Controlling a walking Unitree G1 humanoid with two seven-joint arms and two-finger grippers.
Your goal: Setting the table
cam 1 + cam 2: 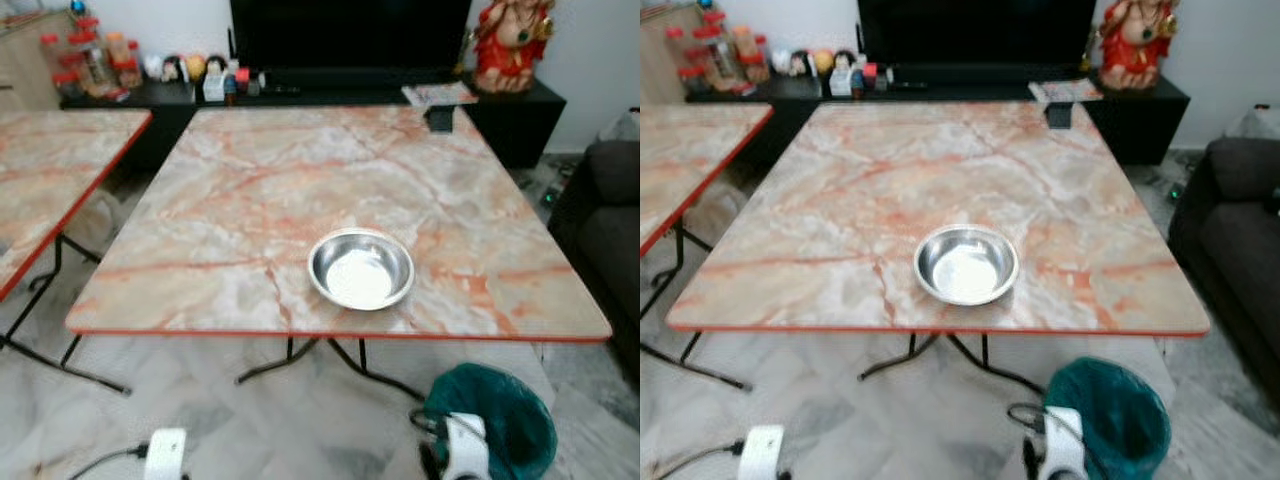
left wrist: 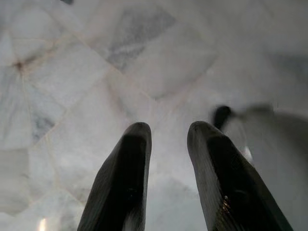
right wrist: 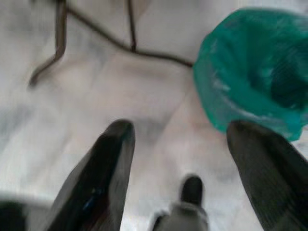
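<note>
A steel bowl [image 1: 361, 269] is sitting near the worktop's [image 1: 250, 200] front edge, open marble all around it. Both arms are hanging low over the floor [image 2: 72, 72]: the left gripper's [image 2: 167, 132] fingers slightly apart, the right gripper's [image 3: 179, 131] fingers spread wide beside a green bin [image 3: 255, 72].

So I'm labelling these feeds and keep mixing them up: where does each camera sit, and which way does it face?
Left eye view: on the head, looking forward and down at the marble table and steel bowl; both wrists show low in frame.
Right eye view: same head, same scene, shifted slightly.
Left wrist view: along the left gripper, jaws apart, down at floor tiles.
Right wrist view: along the right gripper, jaws apart, at floor and green bin, shared with both eye views.
</note>
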